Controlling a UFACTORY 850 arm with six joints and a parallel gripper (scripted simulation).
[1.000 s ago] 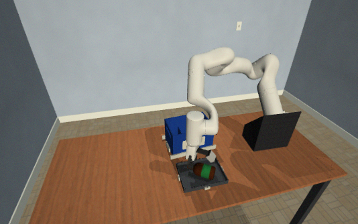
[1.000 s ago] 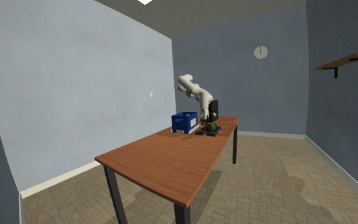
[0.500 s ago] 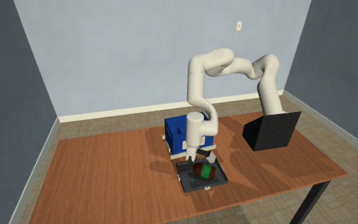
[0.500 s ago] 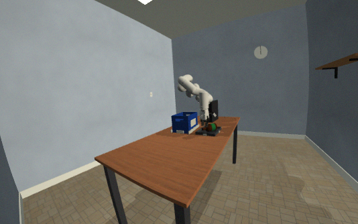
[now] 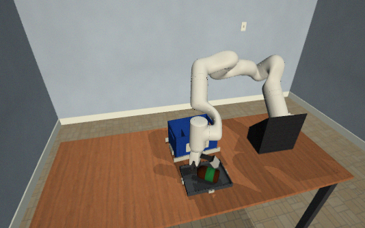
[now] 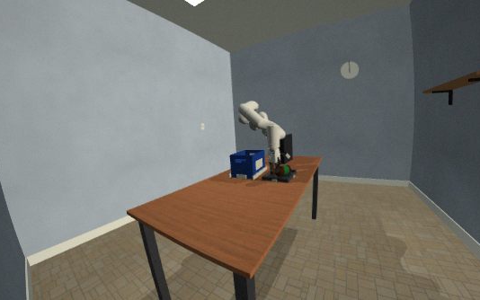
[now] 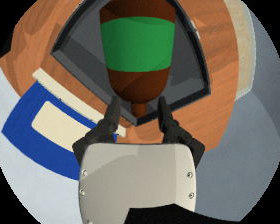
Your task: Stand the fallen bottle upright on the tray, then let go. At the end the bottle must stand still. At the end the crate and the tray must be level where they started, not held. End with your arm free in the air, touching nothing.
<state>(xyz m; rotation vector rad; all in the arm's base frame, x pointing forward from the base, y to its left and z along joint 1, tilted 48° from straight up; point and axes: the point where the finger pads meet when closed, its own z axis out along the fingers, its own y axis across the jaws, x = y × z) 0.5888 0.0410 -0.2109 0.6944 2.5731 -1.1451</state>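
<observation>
The brown bottle with a green band lies on its side on the dark grey tray. My gripper hangs just above the tray's back edge, at the bottle's neck end. In the wrist view the bottle lies lengthwise on the tray with its narrow neck pointing at me. My two dark fingers stand on either side of the neck with small gaps, open and not gripping. The bottle and tray show small in the exterior view.
A blue crate stands just behind the tray, close to my wrist; it also shows in the exterior view. The arm's black base box sits at the back right of the wooden table.
</observation>
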